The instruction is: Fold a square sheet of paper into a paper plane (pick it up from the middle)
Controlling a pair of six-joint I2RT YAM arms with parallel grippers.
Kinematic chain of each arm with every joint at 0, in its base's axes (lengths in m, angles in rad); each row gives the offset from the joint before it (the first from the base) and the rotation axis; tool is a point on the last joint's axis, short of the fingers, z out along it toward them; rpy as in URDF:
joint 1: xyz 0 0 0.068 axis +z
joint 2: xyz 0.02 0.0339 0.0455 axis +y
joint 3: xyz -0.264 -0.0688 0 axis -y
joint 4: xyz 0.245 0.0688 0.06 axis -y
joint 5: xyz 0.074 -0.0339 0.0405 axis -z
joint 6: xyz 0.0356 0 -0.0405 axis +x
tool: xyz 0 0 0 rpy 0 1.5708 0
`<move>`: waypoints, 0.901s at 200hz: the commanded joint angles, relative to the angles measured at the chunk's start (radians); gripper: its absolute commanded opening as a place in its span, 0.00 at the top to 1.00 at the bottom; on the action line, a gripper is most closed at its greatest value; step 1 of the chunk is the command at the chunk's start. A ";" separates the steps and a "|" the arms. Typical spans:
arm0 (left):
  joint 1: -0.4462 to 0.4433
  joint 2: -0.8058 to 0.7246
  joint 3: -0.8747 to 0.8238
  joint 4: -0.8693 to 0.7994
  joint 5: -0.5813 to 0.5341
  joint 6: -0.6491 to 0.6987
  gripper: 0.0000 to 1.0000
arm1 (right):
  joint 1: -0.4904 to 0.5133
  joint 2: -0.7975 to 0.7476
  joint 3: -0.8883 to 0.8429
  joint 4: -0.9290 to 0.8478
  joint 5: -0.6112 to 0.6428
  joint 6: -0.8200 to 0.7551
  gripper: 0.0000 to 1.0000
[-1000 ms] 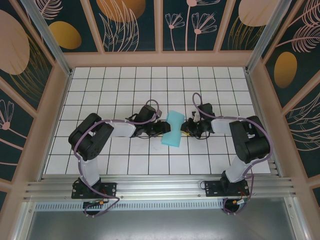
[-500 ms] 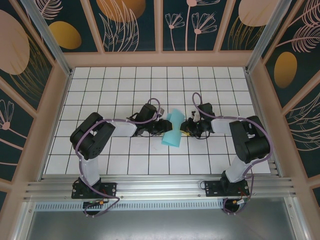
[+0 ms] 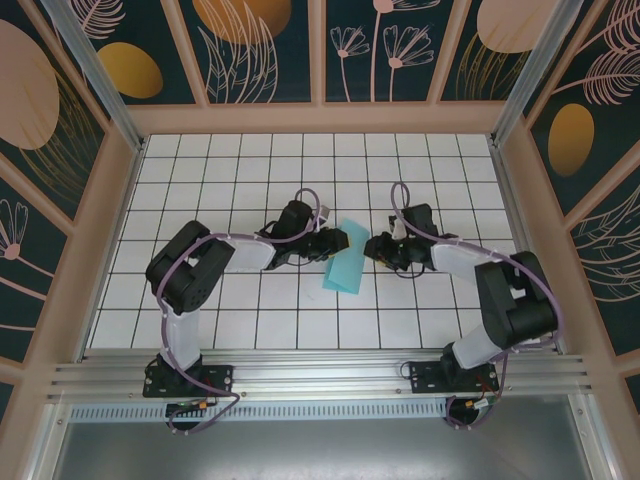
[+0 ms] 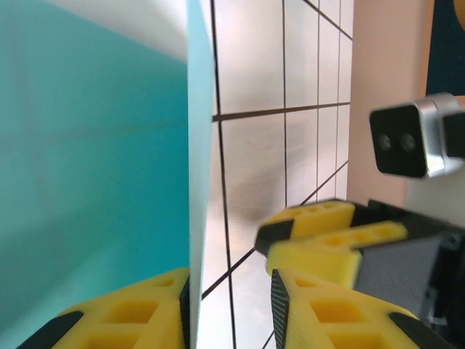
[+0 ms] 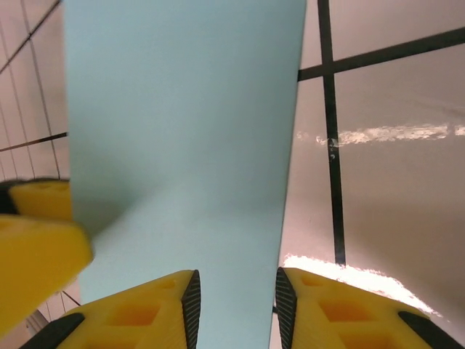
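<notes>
Left gripper (image 3: 328,243): low over the white grid table (image 3: 250,300), pointing right. Left wrist view: jaws narrowly apart, bare tile visible in the gap. The turquoise paper (image 4: 94,160) fills the left side of that view. Its straight edge runs down into the gap, hard against the left finger (image 4: 123,316). It is not pinched; contact cannot be told.

Right gripper (image 3: 377,247): facing the left one, just beside the paper's far end. Right wrist view: jaws narrowly apart, paper (image 5: 182,131) seen across the gap and stretching ahead as a long band. No clamp visible.

Paper (image 3: 345,260): folded to a narrow strip, slanted, between the two grippers near table centre. Right gripper's yellow fingers (image 4: 312,218) sit close ahead of the left's.
</notes>
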 commanded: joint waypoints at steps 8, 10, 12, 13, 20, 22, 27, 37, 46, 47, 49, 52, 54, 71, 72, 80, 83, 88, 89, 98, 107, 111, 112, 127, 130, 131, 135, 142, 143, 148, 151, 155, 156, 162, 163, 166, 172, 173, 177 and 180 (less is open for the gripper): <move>0.014 0.056 0.057 0.019 0.052 0.011 0.66 | 0.028 -0.123 -0.051 0.018 0.096 -0.064 0.65; 0.015 0.059 0.059 0.018 0.054 0.011 0.66 | 0.030 -0.130 -0.056 0.020 0.100 -0.070 0.65; 0.015 0.061 0.062 0.017 0.056 0.012 0.66 | 0.035 -0.135 -0.059 0.021 0.104 -0.074 0.65; 0.014 0.062 0.063 0.016 0.056 0.011 0.67 | 0.037 -0.138 -0.061 0.022 0.106 -0.076 0.66; 0.014 0.068 0.070 0.012 0.058 0.015 0.69 | 0.051 -0.157 -0.074 0.032 0.118 -0.094 0.66; 0.014 0.069 0.072 0.010 0.056 0.016 0.70 | 0.056 -0.164 -0.079 0.035 0.121 -0.098 0.66; 0.016 0.070 0.075 0.006 0.055 0.016 0.72 | 0.069 -0.175 -0.088 0.043 0.131 -0.110 0.67; 0.015 0.071 0.079 -0.006 0.051 0.018 0.77 | 0.096 -0.196 -0.100 0.044 0.171 -0.128 0.67; 0.016 0.062 0.072 -0.011 0.040 0.019 0.82 | 0.122 -0.214 -0.114 0.049 0.199 -0.146 0.69; 0.016 0.062 0.072 -0.012 0.038 0.018 0.83 | 0.126 -0.215 -0.115 0.052 0.201 -0.150 0.69; 0.017 0.058 0.069 -0.012 0.036 0.017 0.83 | 0.133 -0.221 -0.119 0.055 0.207 -0.155 0.69; 0.018 0.056 0.066 -0.012 0.030 0.017 0.85 | 0.142 -0.227 -0.125 0.059 0.218 -0.162 0.70; 0.017 0.051 0.063 -0.013 0.027 0.017 0.85 | 0.150 -0.234 -0.129 0.063 0.229 -0.166 0.70; 0.018 0.018 0.034 -0.014 -0.018 0.000 0.91 | 0.215 -0.299 -0.173 0.111 0.305 -0.202 0.70; 0.018 0.015 0.031 -0.014 -0.021 -0.002 0.91 | 0.217 -0.302 -0.173 0.115 0.308 -0.207 0.70; 0.018 -0.009 0.008 -0.006 -0.047 -0.014 0.94 | 0.241 -0.341 -0.198 0.146 0.327 -0.220 0.70; 0.017 -0.017 0.000 -0.001 -0.056 -0.021 0.95 | 0.249 -0.357 -0.207 0.157 0.337 -0.222 0.70; 0.018 -0.030 -0.014 0.008 -0.063 -0.030 0.96 | 0.261 -0.380 -0.221 0.176 0.351 -0.225 0.70; 0.018 -0.033 -0.015 0.010 -0.066 -0.031 0.96 | 0.262 -0.385 -0.223 0.180 0.353 -0.226 0.70; 0.017 -0.052 -0.038 0.012 -0.081 -0.040 0.99 | 0.278 -0.426 -0.255 0.223 0.359 -0.245 0.68; 0.018 -0.072 -0.061 0.013 -0.099 -0.046 1.00 | 0.304 -0.463 -0.280 0.259 0.366 -0.278 0.66; 0.018 -0.079 -0.070 0.014 -0.107 -0.050 1.00 | 0.316 -0.474 -0.286 0.267 0.370 -0.292 0.65; 0.018 -0.081 -0.072 0.014 -0.109 -0.051 1.00 | 0.319 -0.477 -0.287 0.269 0.371 -0.296 0.65; 0.017 -0.094 -0.087 0.015 -0.130 -0.064 1.00 | 0.367 -0.487 -0.283 0.261 0.398 -0.330 0.57; 0.017 -0.095 -0.088 0.016 -0.132 -0.067 1.00 | 0.378 -0.485 -0.278 0.254 0.405 -0.337 0.56; 0.016 -0.095 -0.088 0.017 -0.130 -0.068 1.00 | 0.381 -0.483 -0.277 0.252 0.407 -0.339 0.55; 0.018 -0.094 -0.090 0.022 -0.131 -0.074 1.00 | 0.395 -0.476 -0.269 0.242 0.418 -0.347 0.54; 0.017 -0.094 -0.094 0.034 -0.131 -0.085 1.00 | 0.425 -0.461 -0.257 0.228 0.445 -0.358 0.53; 0.017 -0.095 -0.093 0.036 -0.131 -0.088 1.00 | 0.430 -0.458 -0.256 0.226 0.448 -0.360 0.53; 0.017 -0.094 -0.096 0.042 -0.134 -0.096 1.00 | 0.451 -0.443 -0.247 0.220 0.463 -0.371 0.53; 0.017 -0.094 -0.097 0.043 -0.137 -0.099 1.00 | 0.465 -0.435 -0.243 0.218 0.472 -0.379 0.53; 0.017 -0.095 -0.098 0.045 -0.143 -0.102 1.00 | 0.486 -0.422 -0.236 0.219 0.483 -0.388 0.53; 0.016 -0.095 -0.098 0.044 -0.144 -0.103 1.00 | 0.491 -0.419 -0.235 0.219 0.485 -0.390 0.53; 0.017 -0.098 -0.099 0.044 -0.151 -0.105 1.00 | 0.522 -0.401 -0.228 0.220 0.509 -0.402 0.53; 0.017 -0.098 -0.099 0.044 -0.151 -0.106 1.00 | 0.527 -0.398 -0.226 0.219 0.514 -0.403 0.53; 0.017 -0.098 -0.098 0.042 -0.153 -0.108 1.00 | 0.541 -0.389 -0.222 0.220 0.523 -0.406 0.53; 0.016 -0.100 -0.099 0.041 -0.156 -0.108 1.00 | 0.571 -0.370 -0.213 0.220 0.564 -0.412 0.53; 0.017 -0.100 -0.098 0.040 -0.157 -0.108 1.00 | 0.575 -0.367 -0.213 0.220 0.568 -0.414 0.53; 0.017 -0.099 -0.098 0.038 -0.157 -0.108 1.00 | 0.592 -0.358 -0.209 0.221 0.589 -0.417 0.52; 0.015 -0.098 -0.097 0.036 -0.156 -0.107 1.00 | 0.604 -0.349 -0.206 0.221 0.607 -0.419 0.52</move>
